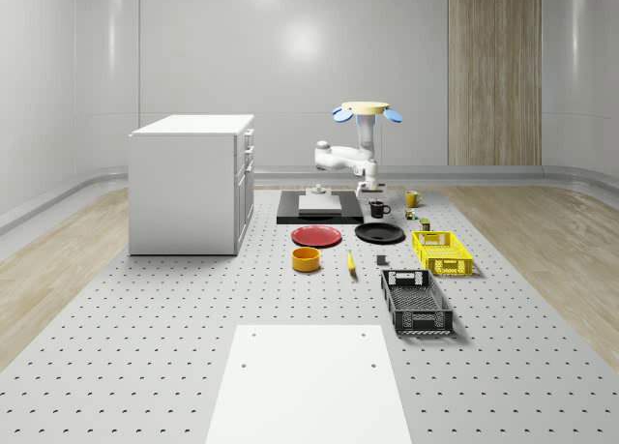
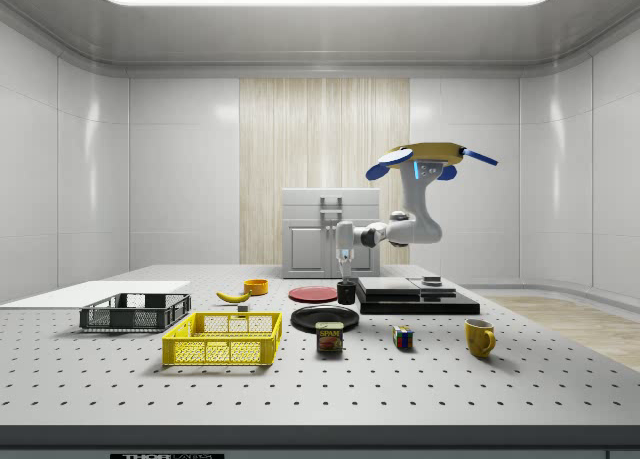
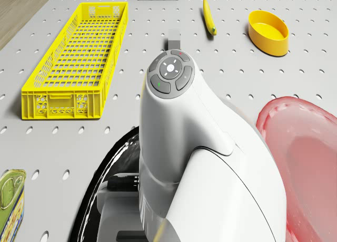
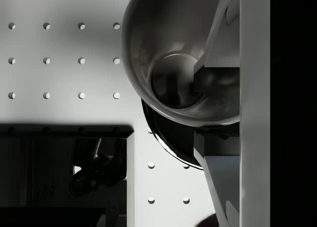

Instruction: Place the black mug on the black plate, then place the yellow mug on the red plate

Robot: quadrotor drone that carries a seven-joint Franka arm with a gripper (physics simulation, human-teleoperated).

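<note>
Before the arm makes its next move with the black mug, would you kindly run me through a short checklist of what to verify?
1. Gripper at the black mug: ok; in the wrist view a finger reaches inside the rim.
2. Fingers closed on the mug wall: cannot tell.
3. Mug lifted off the table: ok; the side view shows it held a little above the table.
4. Black plate free to receive it: ok, nothing on it.
5. Red plate free for later: ok.
6. Yellow mug upright and apart from the arm: ok.
</note>
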